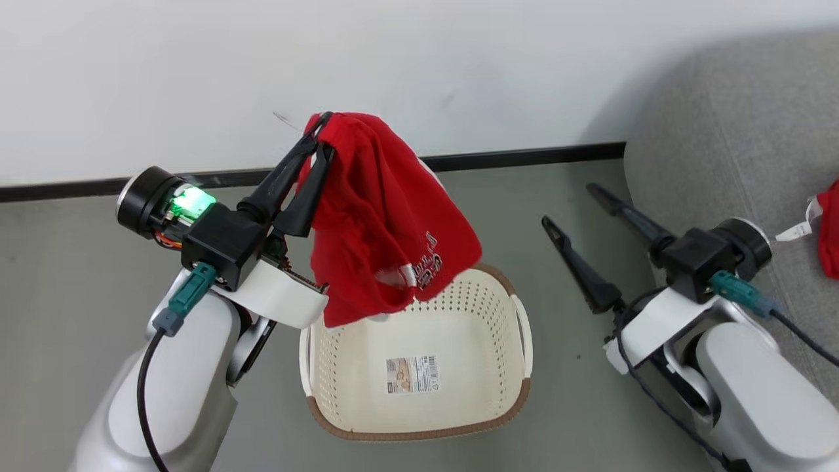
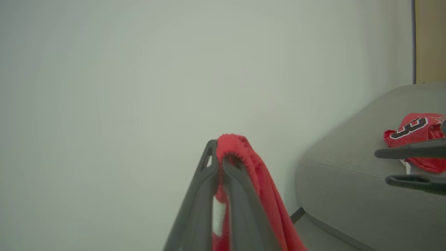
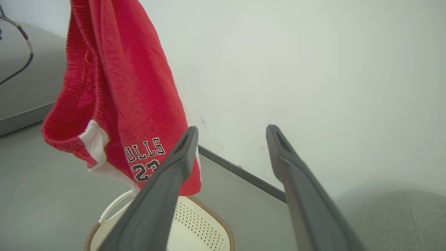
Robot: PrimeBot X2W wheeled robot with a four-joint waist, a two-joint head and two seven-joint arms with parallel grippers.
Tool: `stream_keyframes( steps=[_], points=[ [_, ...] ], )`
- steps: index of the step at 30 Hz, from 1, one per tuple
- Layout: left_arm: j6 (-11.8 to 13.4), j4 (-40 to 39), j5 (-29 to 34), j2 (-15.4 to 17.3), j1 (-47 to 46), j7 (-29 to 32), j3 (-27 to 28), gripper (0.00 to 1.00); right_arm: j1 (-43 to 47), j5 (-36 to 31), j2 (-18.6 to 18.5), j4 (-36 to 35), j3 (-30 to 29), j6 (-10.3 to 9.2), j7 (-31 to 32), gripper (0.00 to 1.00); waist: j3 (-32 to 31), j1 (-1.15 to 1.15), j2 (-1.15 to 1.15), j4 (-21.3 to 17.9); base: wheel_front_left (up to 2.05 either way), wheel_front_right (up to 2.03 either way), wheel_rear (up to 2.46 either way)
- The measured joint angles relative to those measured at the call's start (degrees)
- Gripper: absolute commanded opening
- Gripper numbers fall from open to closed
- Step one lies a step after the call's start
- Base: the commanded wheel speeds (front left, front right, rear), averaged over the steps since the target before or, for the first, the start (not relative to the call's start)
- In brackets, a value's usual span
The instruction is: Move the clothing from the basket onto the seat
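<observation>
The left claw [image 1: 322, 135] is clamping the top of a pair of red sports shorts with white trim [image 1: 387, 223], which is hanging lengthwise above the cream perforated plastic basket [image 1: 419, 434], while the large grey fabric sofa [image 1: 727, 144] is waiting far right, beyond the right claw [image 1: 569, 204], whose fingers are standing apart and empty.

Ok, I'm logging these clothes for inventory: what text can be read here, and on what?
"ULLS" over "23": held red garment, first letter cut off.
"3": red garment on the sofa.
Sticker on the basket floor: too small to read.
White tag on the sofa: too small to read.
</observation>
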Motion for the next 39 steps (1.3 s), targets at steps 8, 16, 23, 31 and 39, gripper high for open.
stream_keyframes(
  steps=[8, 16, 23, 31, 39],
  points=[
    [-1.46, -1.69, -0.55, -0.34, 0.90, 0.00, -2.27, 0.00, 0.91, 2.29, -0.68, 2.13, 6.97, 0.00, 0.00, 1.00, -4.87, 0.00, 0.00, 1.73, 0.00, 0.00, 0.00],
    [-2.04, -3.35, -1.02, -1.07, 0.89, 0.00, -4.57, 0.00, 1.46, 6.70, -1.32, 3.72, 10.71, 0.00, 0.02, 1.00, -8.88, 0.00, 0.00, 3.46, 0.00, 0.00, 0.00],
    [-2.85, -3.72, -1.76, -1.54, 0.88, 0.02, -6.46, 0.00, 1.15, 15.90, -0.85, 4.20, 16.31, 0.00, 1.67, 1.00, -11.64, 0.00, 0.00, 4.88, 0.00, 0.00, 0.00],
    [-3.27, -4.81, -3.19, -2.18, 0.89, 0.58, -8.99, 0.00, -2.29, 23.15, -3.87, 4.09, 21.53, 0.00, 4.63, 1.00, -13.74, 0.00, 0.00, 6.60, 0.00, 0.00, 0.00],
    [-3.46, -6.00, -3.68, -2.64, 0.89, 1.15, -11.16, 0.00, -4.84, 29.48, -6.43, 2.63, 27.04, 0.00, 6.39, 1.00, -14.95, 0.00, 0.00, 8.35, 0.00, 0.00, 0.00]
  ],
)
